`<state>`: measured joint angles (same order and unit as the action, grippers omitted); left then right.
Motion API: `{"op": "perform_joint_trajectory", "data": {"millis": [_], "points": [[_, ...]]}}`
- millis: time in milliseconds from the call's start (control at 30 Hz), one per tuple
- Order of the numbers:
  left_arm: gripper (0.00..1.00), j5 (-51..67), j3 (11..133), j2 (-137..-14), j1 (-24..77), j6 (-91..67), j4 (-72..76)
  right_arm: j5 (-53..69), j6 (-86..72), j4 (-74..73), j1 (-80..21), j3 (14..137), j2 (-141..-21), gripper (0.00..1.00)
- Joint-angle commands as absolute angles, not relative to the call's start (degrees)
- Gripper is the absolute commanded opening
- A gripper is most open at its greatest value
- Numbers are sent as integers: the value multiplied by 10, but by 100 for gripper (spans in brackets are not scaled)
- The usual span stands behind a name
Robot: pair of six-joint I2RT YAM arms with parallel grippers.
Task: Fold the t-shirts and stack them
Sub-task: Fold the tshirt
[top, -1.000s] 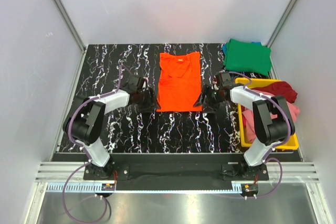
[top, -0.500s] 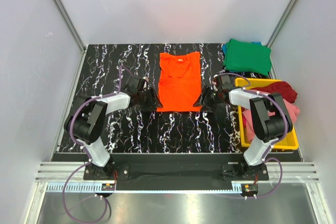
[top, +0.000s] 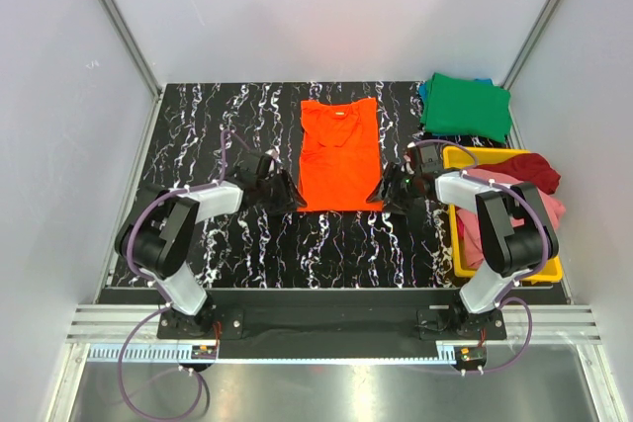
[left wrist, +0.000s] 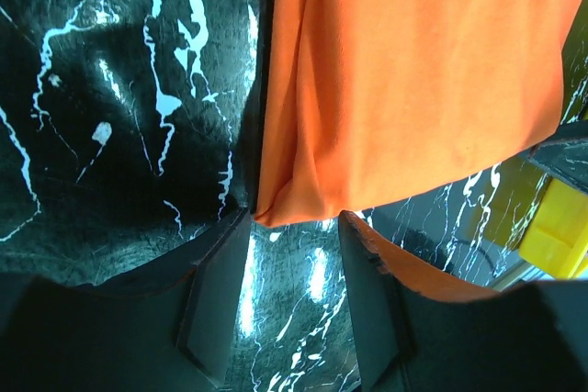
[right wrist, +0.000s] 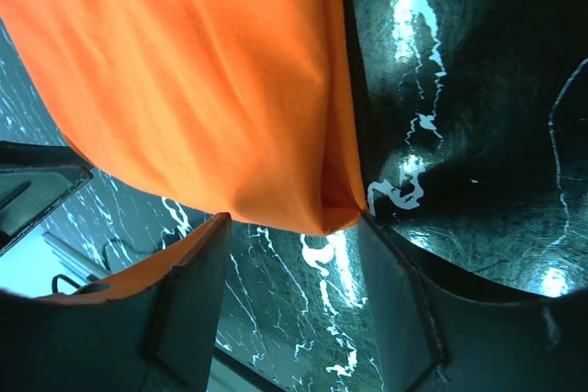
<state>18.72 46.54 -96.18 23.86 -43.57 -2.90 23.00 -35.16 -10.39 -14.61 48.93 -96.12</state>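
Orange cotton t-shirt (top: 338, 155) lies flat on the black marbled counter (top: 257, 244). The left hand (left wrist: 289, 219) and right hand (right wrist: 292, 221) are both released, with a hem corner just ahead between each one's parted fingers.

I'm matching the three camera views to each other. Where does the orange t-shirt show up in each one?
Top external: the orange t-shirt lies flat, mid-table, towards the far edge.
Left wrist: it fills the upper right, with a hem corner near the lower centre.
Right wrist: it fills the upper left, with a hem corner near the centre.
Shared landmark: the black white-veined tabletop, seen in all three.
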Motion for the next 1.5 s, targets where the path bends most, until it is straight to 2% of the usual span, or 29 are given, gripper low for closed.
{"op": "perform_joint_trajectory", "data": {"millis": [0, 167, 333, 400, 533, 567, 767, 867, 900, 967, 1200, 1467], "points": [[50, 154, 440, -969, 243, -424, -79, 201, -339, -119, -143, 484, -958, 64], [49, 155, 439, -973, 249, -428, -74, 187, -335, -116, -143, 479, -957, 61], [45, 160, 445, -983, 261, -436, -65, 191, -333, -114, -143, 479, -962, 47], [43, 160, 445, -984, 266, -439, -63, 192, -334, -114, -143, 478, -962, 44], [31, 151, 439, -986, 274, -446, -56, 196, -330, -111, -143, 477, -962, 33], [24, 146, 439, -988, 275, -447, -55, 197, -331, -111, -143, 476, -963, 29], [13, 124, 446, -994, 275, -454, -47, 204, -329, -107, -143, 471, -964, 15], [4, 115, 453, -991, 275, -456, -43, 206, -327, -108, -143, 469, -962, 11], [0, 113, 454, -990, 275, -457, -43, 207, -326, -108, -143, 468, -960, 5], [0, 110, 456, -982, 275, -459, -41, 209, -326, -107, -143, 468, -955, 1], [0, 104, 429, -900, 276, -463, -61, 222, -332, -118, -143, 455, -919, 0], [0, 104, 369, -780, 297, -481, -94, 232, -338, -170, -145, 428, -826, 0]]}}
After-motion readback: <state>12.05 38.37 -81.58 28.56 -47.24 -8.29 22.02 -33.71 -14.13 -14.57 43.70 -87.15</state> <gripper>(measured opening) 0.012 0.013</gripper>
